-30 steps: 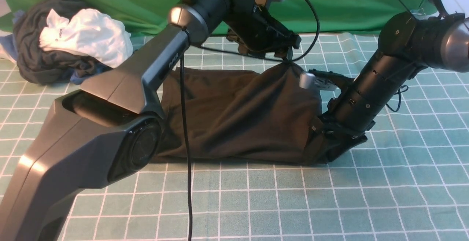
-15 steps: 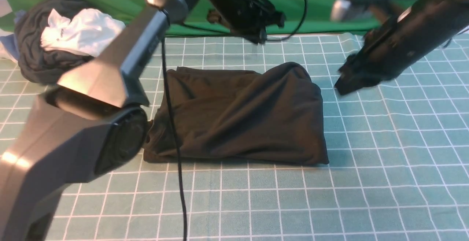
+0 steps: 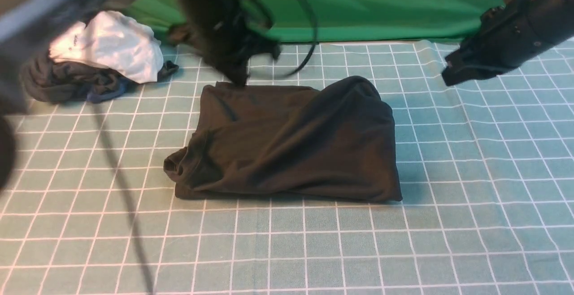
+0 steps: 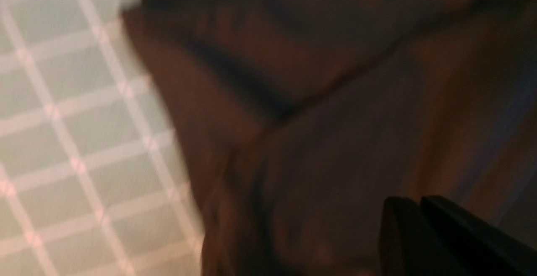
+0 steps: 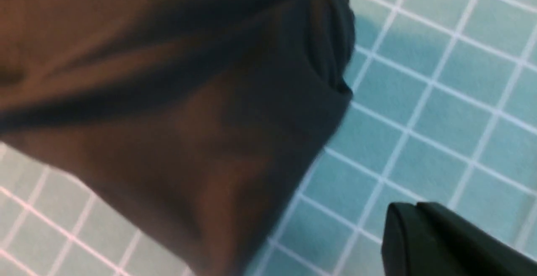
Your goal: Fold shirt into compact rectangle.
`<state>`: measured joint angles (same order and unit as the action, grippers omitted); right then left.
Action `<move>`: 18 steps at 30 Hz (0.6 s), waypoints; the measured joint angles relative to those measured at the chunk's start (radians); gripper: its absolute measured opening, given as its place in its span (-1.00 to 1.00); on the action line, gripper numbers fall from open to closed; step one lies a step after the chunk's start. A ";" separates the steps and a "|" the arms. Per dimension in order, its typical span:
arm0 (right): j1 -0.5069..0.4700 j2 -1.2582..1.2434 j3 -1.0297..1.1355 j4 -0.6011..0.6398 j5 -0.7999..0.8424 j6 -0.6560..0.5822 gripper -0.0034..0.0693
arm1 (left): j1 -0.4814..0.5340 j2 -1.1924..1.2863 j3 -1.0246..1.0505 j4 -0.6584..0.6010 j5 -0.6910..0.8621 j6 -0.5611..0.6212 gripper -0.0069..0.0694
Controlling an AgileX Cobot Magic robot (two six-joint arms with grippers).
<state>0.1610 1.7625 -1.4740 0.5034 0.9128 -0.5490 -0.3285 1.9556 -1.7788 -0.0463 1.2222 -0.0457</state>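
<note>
Well, shirt point(image 3: 287, 142) not folded yet, rough lumpy bunch mid-counter point(image 3: 471, 223); left tool point(image 4: 423, 209), right tool point(image 5: 415, 217) both closed, empty, clear above; folding still left.

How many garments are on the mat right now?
3 visible: the shirt bunched up mid-mat; a white shirt atop a dark grey garment, far left. Others may be hidden beneath.

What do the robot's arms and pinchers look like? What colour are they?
Both arms are dark, nearly black. The right arm is a chunky black tube with tiny screw dots and a shiny silver camera part above it. The left arm is a blur, with thin black cables looping around it. The left gripper and right gripper have flat, matte black fingers.
</note>
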 joint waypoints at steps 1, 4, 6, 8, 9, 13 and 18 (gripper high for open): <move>0.000 0.009 -0.006 0.013 0.001 -0.004 -0.86 | 0.000 -0.027 0.046 0.001 0.002 -0.001 -0.81; 0.000 0.029 -0.020 0.033 0.012 -0.008 -0.86 | 0.000 -0.089 0.164 0.005 0.001 -0.002 -0.80; 0.000 0.031 -0.021 0.037 0.020 -0.008 -0.86 | 0.000 -0.105 0.208 0.016 -0.002 -0.002 -0.80; 0.000 0.031 -0.021 0.042 0.037 -0.009 -0.86 | 0.000 -0.106 0.236 0.046 -0.018 -0.004 -0.78; 0.000 0.031 -0.021 0.044 0.046 -0.009 -0.86 | 0.000 -0.102 0.245 0.065 -0.041 -0.013 -0.75; 0.005 0.031 -0.021 0.045 0.082 -0.009 -0.86 | 0.000 -0.076 0.247 0.162 -0.102 -0.106 -0.49; 0.010 0.031 -0.021 0.048 0.101 -0.009 -0.86 | 0.014 -0.032 0.247 0.210 -0.147 -0.181 0.01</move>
<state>0.1711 1.7938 -1.4949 0.5516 1.0142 -0.5578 -0.3144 1.9233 -1.5318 0.1639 1.0753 -0.2264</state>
